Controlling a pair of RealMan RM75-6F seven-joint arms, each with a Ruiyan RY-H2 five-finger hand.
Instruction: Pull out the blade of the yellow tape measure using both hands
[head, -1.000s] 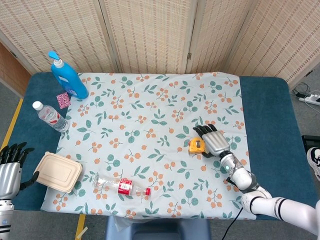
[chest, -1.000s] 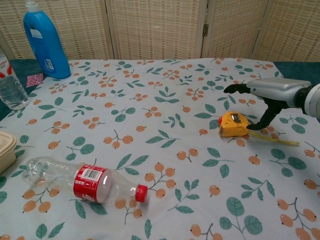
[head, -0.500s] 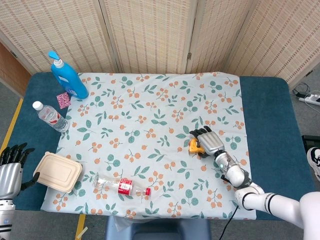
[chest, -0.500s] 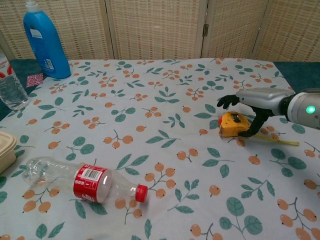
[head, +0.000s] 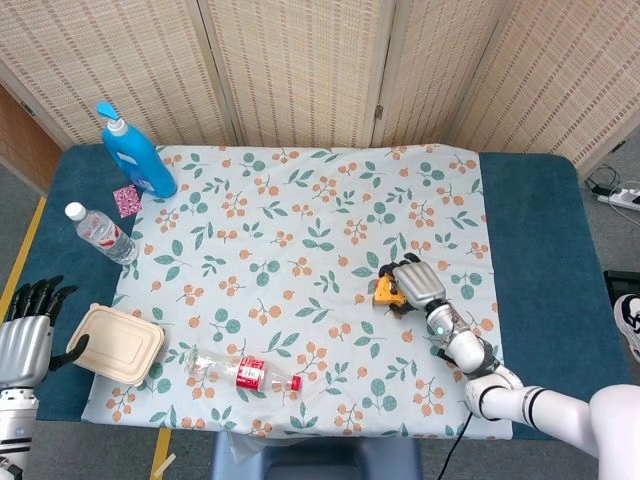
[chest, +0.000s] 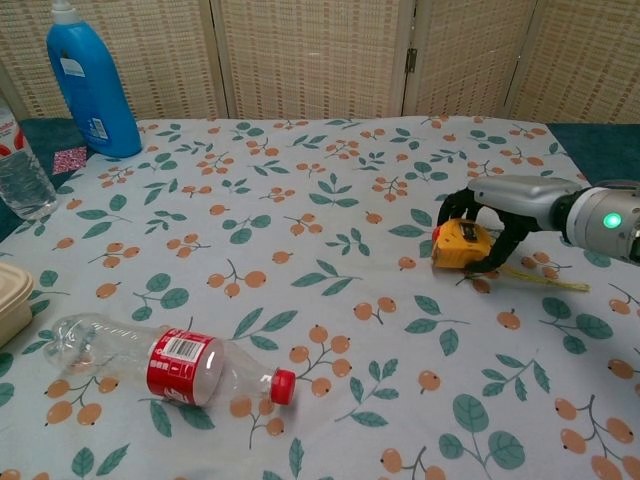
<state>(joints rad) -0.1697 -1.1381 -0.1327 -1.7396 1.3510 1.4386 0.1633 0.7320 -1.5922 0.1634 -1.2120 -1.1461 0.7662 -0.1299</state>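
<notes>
The yellow tape measure (head: 387, 291) (chest: 459, 245) lies on the floral cloth right of centre. My right hand (head: 417, 284) (chest: 505, 205) comes in from the right and grips its case, fingers curled over the far side and thumb against the near side. A short length of yellow blade (chest: 545, 281) trails out on the cloth toward the right, under my forearm. My left hand (head: 25, 338) hangs off the table's front left corner, fingers spread and holding nothing; it shows only in the head view.
A beige lunch box (head: 116, 344) sits at the front left, close to my left hand. A plastic bottle with a red label (head: 243, 371) (chest: 170, 362) lies near the front edge. A water bottle (head: 100, 232) and a blue detergent bottle (head: 138, 155) stand at the back left.
My right hand has dropped onto the tape measure and curled its fingers around the case, nudging it slightly left. The left hand has shifted a little.
</notes>
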